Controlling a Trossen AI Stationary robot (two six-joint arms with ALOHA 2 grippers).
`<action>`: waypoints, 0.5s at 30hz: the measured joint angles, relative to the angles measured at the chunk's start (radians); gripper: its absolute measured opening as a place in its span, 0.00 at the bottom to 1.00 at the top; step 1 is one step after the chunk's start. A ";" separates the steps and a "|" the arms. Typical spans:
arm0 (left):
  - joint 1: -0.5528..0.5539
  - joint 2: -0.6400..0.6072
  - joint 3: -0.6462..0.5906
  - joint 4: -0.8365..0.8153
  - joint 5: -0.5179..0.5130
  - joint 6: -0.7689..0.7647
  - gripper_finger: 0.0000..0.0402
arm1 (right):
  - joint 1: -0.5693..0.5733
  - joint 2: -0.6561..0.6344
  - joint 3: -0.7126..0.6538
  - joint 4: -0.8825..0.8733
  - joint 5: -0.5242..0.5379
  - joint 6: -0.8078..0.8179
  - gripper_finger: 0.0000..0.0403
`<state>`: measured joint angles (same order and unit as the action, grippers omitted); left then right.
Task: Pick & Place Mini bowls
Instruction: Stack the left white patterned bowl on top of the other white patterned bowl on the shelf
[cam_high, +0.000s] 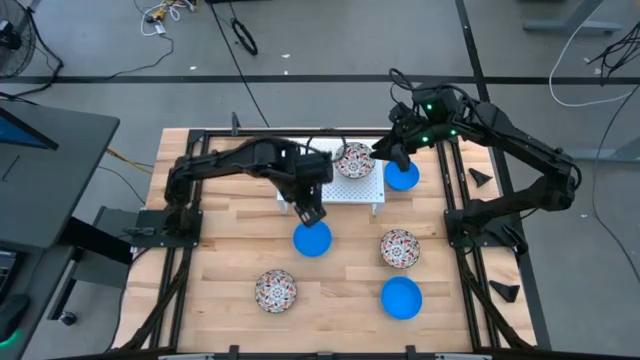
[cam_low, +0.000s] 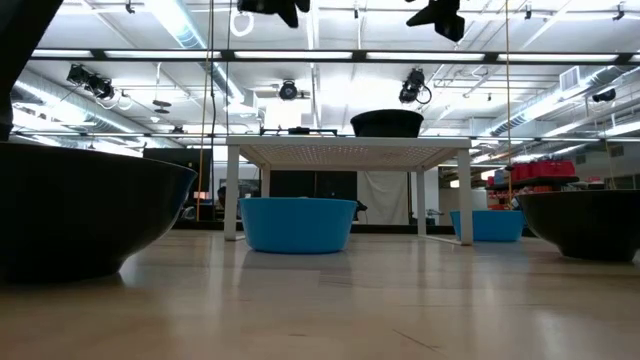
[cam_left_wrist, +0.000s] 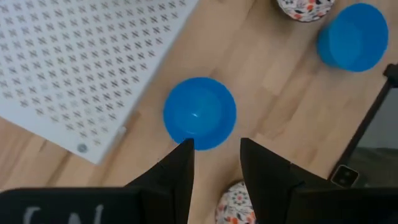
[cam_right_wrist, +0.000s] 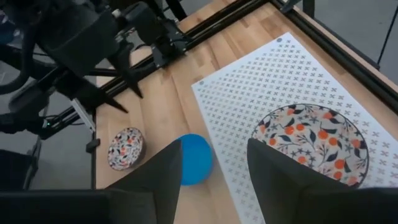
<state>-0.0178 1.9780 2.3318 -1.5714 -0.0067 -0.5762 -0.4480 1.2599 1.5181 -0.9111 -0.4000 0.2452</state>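
Both grippers are hovering with fingers apart, holding nothing: the left gripper (cam_high: 312, 215) high above a blue bowl (cam_high: 312, 239) mid-table, the right gripper (cam_high: 385, 152) beside the floral bowl (cam_high: 353, 160) sitting on the rack (cam_high: 365, 189).

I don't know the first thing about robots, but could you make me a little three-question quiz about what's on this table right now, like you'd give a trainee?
1. True or false: a floral bowl sits on top of the white perforated rack.
2. How many plain blue bowls are in the high view?
3. Which bowl lies just in front of the left gripper?
A. a floral bowl at the table's front edge
B. the blue bowl near the table's middle
C. the blue bowl beside the rack

Key:
1. True.
2. Three; the third is at the front right.
3. B. The left wrist view shows it just past the open fingers.
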 joint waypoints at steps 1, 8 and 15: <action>-0.014 -0.002 0.000 0.000 -0.005 -0.022 0.34 | 0.003 0.000 0.000 0.001 0.000 0.000 0.45; -0.120 -0.028 0.000 0.000 -0.033 -0.149 0.34 | 0.028 0.000 0.000 0.029 0.000 0.034 0.45; -0.242 -0.045 0.000 0.000 -0.075 -0.264 0.34 | 0.057 0.000 0.000 0.093 0.000 0.089 0.45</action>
<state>-0.2595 1.9335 2.3314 -1.5715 -0.0819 -0.8406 -0.3914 1.2602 1.5181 -0.8185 -0.3999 0.3337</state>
